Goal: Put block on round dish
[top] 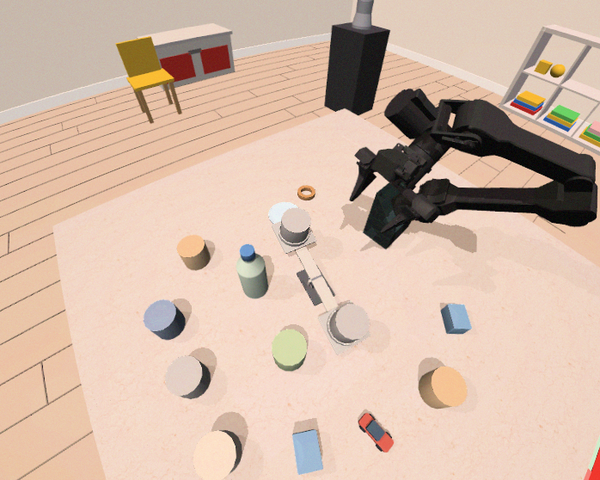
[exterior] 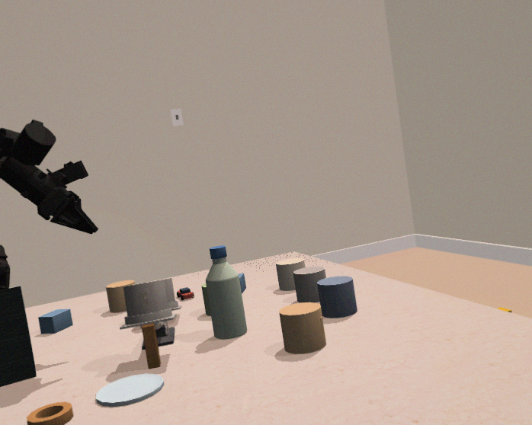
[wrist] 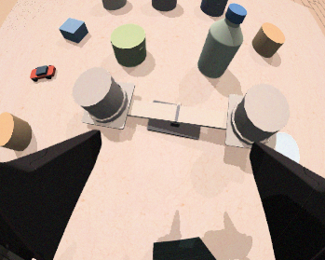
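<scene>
Two grey cups stand on the balance. The dish-end cup (top: pixel 295 226) (exterior: pixel 148 299) (wrist: pixel 263 112) is on a raised-looking pan (exterior: pixel 129 324), its shadow apart from it; a brown post (exterior: pixel 151 346) stands beneath. The other cup (top: pixel 349 323) (wrist: pixel 100 94) is on the far pan (top: pixel 345 345) (wrist: pixel 92 119), which looks lower. The beam (top: pixel 314 273) (wrist: pixel 200 116) joins them. The block is not visible. The pale round dish (top: pixel 278 211) (exterior: pixel 130 389) (wrist: pixel 290 149) lies beside the nearer cup. My gripper (top: pixel 368 213) (exterior: pixel 96 230) (wrist: pixel 177 143) is open and empty, above the table on the arm's side.
A green bottle (top: pixel 253 277) (exterior: pixel 225 301) (wrist: pixel 217 49) and green cylinder (top: pixel 289 348) (wrist: pixel 128 45) stand beyond the balance. An orange ring (top: pixel 306 192) (exterior: pixel 49 413) lies near the dish. Several cylinders, blue blocks and a red car (top: pixel 376 432) (wrist: pixel 43 73) surround it. A dark panel (exterior: pixel 6 340) stands by the arm.
</scene>
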